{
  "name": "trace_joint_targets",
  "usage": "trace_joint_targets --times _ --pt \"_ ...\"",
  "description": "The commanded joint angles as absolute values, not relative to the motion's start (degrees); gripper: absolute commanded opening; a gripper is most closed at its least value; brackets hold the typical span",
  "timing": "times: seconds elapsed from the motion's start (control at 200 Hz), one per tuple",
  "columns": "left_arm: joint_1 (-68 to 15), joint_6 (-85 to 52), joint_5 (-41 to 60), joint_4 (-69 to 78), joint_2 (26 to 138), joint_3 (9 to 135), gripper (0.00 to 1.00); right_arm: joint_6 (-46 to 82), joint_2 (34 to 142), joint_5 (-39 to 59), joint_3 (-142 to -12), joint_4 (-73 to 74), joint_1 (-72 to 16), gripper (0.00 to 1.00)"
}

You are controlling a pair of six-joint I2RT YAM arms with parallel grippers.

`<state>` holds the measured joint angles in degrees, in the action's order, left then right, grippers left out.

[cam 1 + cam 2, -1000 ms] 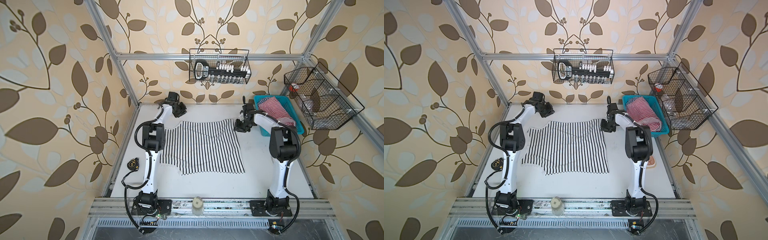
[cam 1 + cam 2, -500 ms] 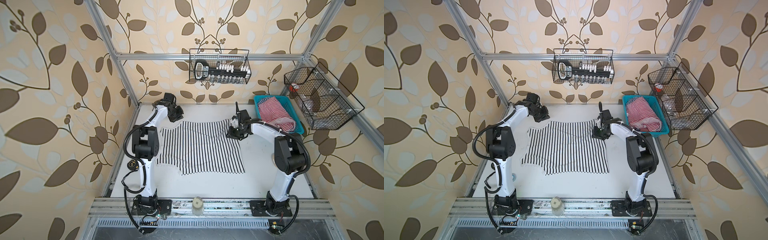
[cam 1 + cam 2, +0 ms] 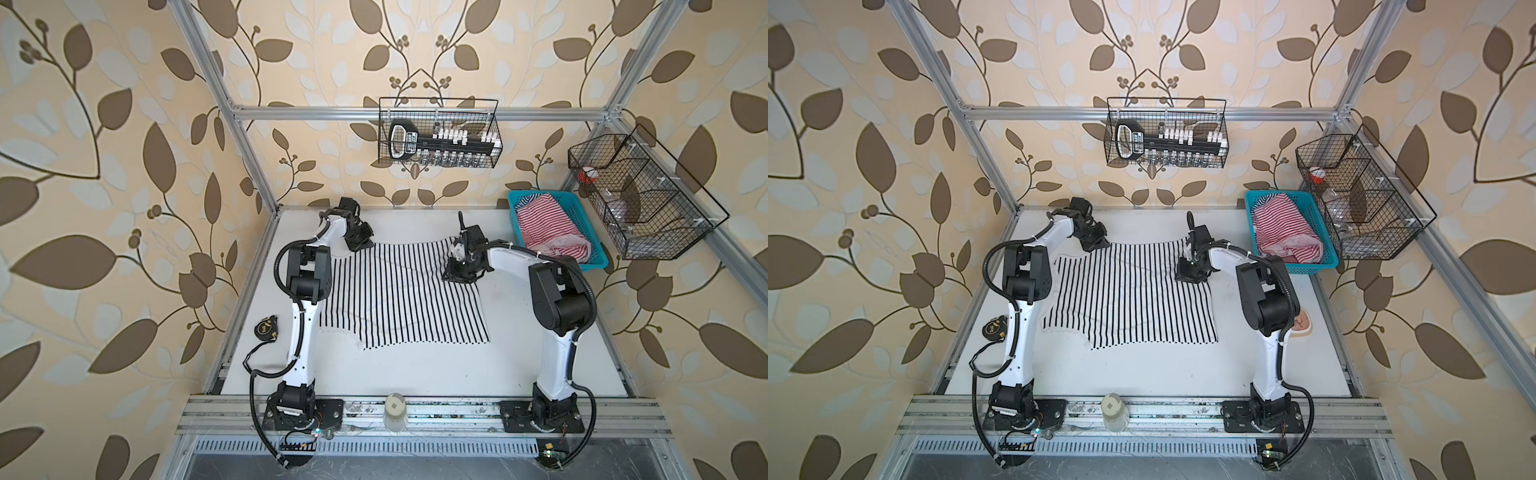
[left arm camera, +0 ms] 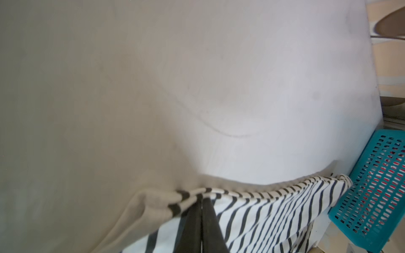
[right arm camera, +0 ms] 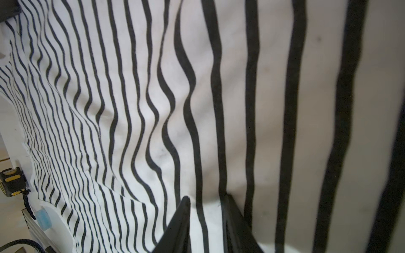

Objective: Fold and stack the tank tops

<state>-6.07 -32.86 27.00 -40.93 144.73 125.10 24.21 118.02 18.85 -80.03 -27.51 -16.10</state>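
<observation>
a teal perforated plastic basket [image 3: 598, 258] at the table's far right corner holds the crumpled white tank top with red stripes [image 3: 548, 229]. the white tank top with black stripes [image 3: 399, 295] lies spread mid-table, slightly rippled. the left gripper [image 4: 201, 198] is pressed together, pinching its far edge; the right gripper [image 5: 207, 202] stands parted over the cloth.

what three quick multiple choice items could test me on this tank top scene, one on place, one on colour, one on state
1. Where is the red-striped tank top?
A in the teal basket
B spread on the table
C in a wire basket

2. What colour are the stripes on the spread tank top?
A red
B black
C blue

3. How does the left gripper stand?
A wide open
B shut on the spread top's edge
C off the cloth

Answers: 1 A, it lies bunched inside the basket; 2 B, dark stripes on white; 3 B, the wrist view shows fingers pinching the hem.
</observation>
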Motion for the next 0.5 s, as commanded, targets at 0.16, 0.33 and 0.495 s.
trace_joint_targets --times 0.16,0.33,0.495 --pt "-6.53 -36.65 27.85 -41.22 153.49 136.41 0.08 26.1 123.3 14.35 -81.74 -31.7 -13.81 0.29" --pt "-6.5 -39.14 28.87 -38.69 155.19 139.05 0.09 25.7 123.62 14.7 -82.06 -31.46 -13.01 0.29" --pt "-6.43 -39.59 28.5 -35.9 151.41 136.15 0.18 24.26 122.48 17.13 -82.84 -30.57 -12.75 0.32"
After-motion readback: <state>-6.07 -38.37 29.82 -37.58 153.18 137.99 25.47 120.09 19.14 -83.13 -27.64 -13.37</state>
